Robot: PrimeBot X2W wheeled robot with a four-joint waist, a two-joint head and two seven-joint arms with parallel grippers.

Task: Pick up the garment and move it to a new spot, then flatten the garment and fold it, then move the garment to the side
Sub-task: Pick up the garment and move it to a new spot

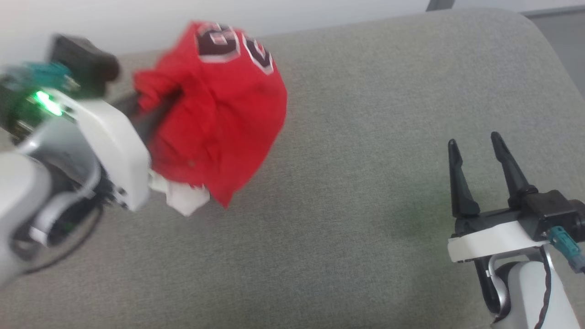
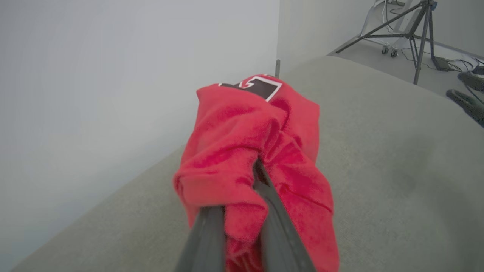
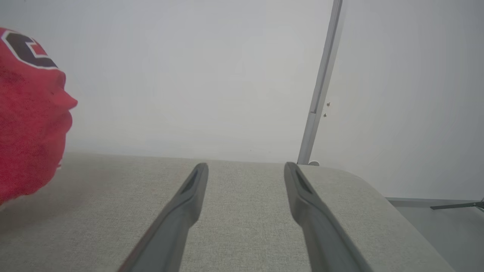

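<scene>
We count 1 garment (image 1: 215, 109). We count 2 grippers, the left gripper (image 1: 148, 112) and the right gripper (image 1: 474, 139), with 2 fingers (image 1: 507, 164) each, 4 in total. We count 1 grey cushion (image 1: 365, 205) and 1 tripod (image 2: 410, 36).

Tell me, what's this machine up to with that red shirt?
The robot's left gripper is clamped shut on the red garment, which hangs from it in a crumpled bundle over the grey padded surface. The right gripper is open and empty over the right side of the surface. The shirt isn't flattened or folded yet.
</scene>
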